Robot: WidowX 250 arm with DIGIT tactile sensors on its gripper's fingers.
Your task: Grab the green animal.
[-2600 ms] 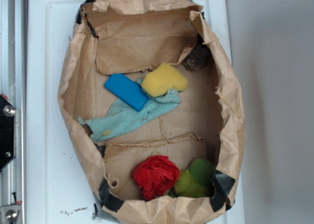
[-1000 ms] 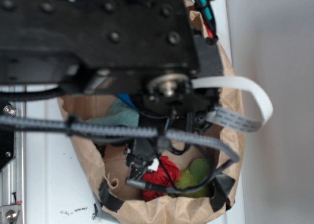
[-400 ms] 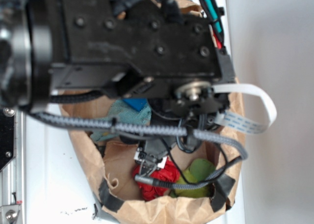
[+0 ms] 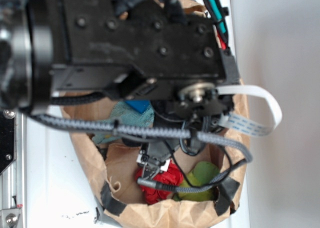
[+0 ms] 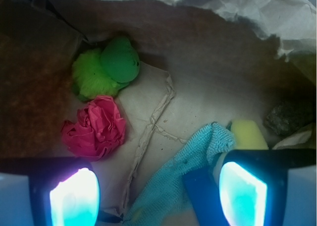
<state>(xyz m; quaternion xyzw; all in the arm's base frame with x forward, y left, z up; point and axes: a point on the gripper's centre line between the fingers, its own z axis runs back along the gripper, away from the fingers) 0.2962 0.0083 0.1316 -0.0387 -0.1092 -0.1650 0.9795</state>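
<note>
1. Inside the paper bag [image 5: 208, 47]: green animal [image 5: 106, 67], far corner, touching the red toy [image 5: 94, 128], not yet grabbed.
2. Gripper [image 5: 157, 196]: fingers [image 5: 74, 197] apart, empty, well short.
3. Remaining: approach, close, lift.

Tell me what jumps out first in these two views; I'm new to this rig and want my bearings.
In the exterior view, the black robot arm fills the upper frame, hanging over the brown paper bag. In the wrist view, the green animal lies in the bag's far left corner beside the red ruffled plush. The gripper is open, its glowing fingertips empty.
</note>
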